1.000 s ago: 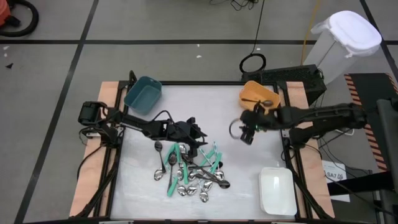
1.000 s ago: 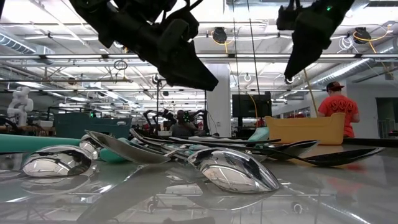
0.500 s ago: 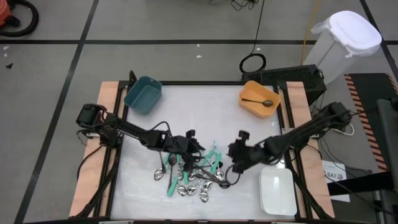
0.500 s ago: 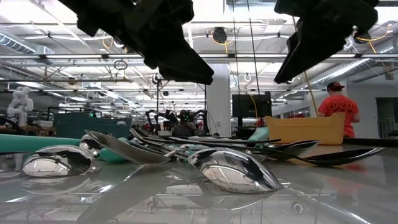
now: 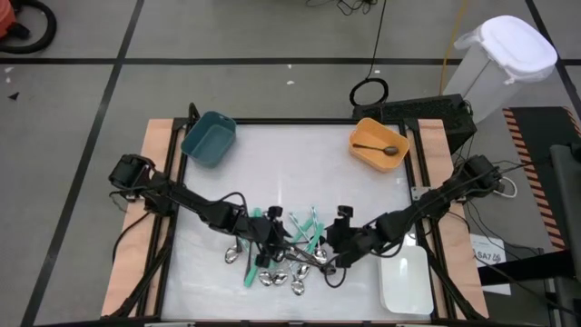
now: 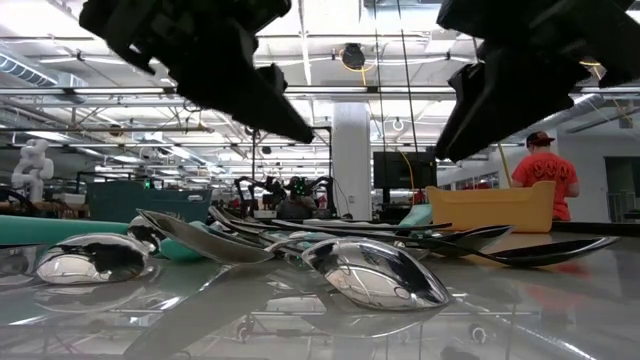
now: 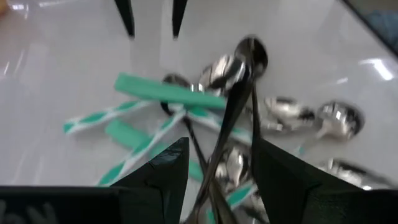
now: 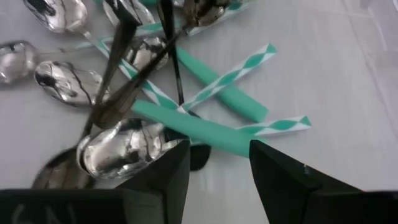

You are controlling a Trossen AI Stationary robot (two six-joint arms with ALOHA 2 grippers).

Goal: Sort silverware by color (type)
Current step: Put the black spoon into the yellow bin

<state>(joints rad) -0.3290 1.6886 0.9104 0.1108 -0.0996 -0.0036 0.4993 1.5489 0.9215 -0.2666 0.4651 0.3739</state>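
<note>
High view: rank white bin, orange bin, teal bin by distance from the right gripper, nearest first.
From the right gripper, over the pile's right edge:
1. White bin, just right of it, at the near-right corner.
2. Orange bin, far-right corner, one dark spoon inside.
3. Teal bin, far-left corner.

One overhead, one table-level, two wrist cameras close above (all share) the silverware (image 5: pixel 281 254).

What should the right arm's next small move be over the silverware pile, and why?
Probably lower the right gripper onto a teal-handled piece. Its fingers are open and empty above the pile's right edge, with that handle lying between them in the wrist view. The left gripper hovers over the left side, so stay clear.
</note>
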